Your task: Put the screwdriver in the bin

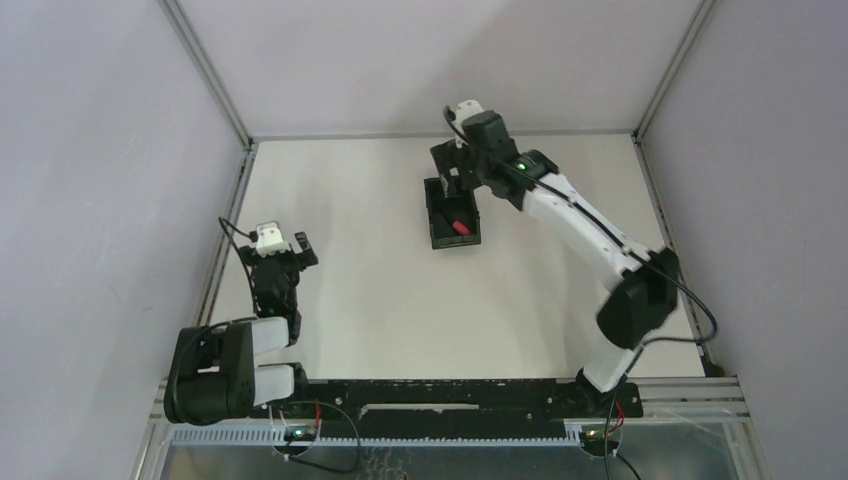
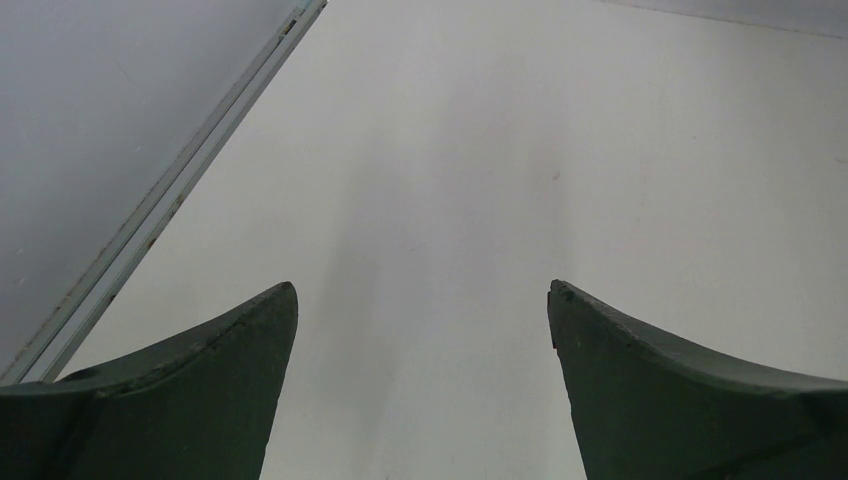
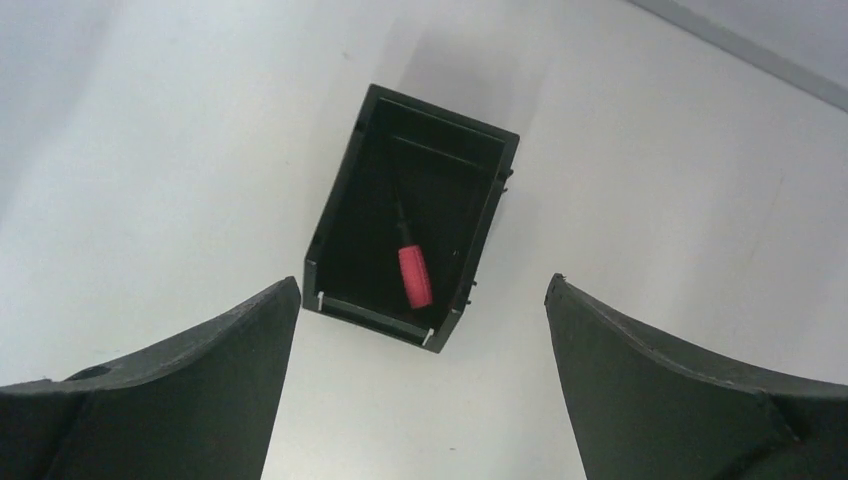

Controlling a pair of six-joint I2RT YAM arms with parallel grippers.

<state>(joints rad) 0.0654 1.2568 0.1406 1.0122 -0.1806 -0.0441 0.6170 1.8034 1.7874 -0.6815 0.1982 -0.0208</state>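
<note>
Screwdriver (image 3: 413,275): red handle, thin black shaft. Bin (image 3: 345,190): plain black inside and out, no markings. Tabletop (image 1: 380,280): plain off-white, unpatterned, soft grey shadows. Left pincer (image 2: 422,290) and right pincer (image 3: 422,282): fingers dark grey-green, matte. Right arm (image 1: 575,215): white links, black joints, a small green light by the wrist. Left arm (image 1: 270,335): same black and white, with a green light. Enclosure walls (image 1: 100,150): pale lilac-grey, with silver frame rails.
</note>
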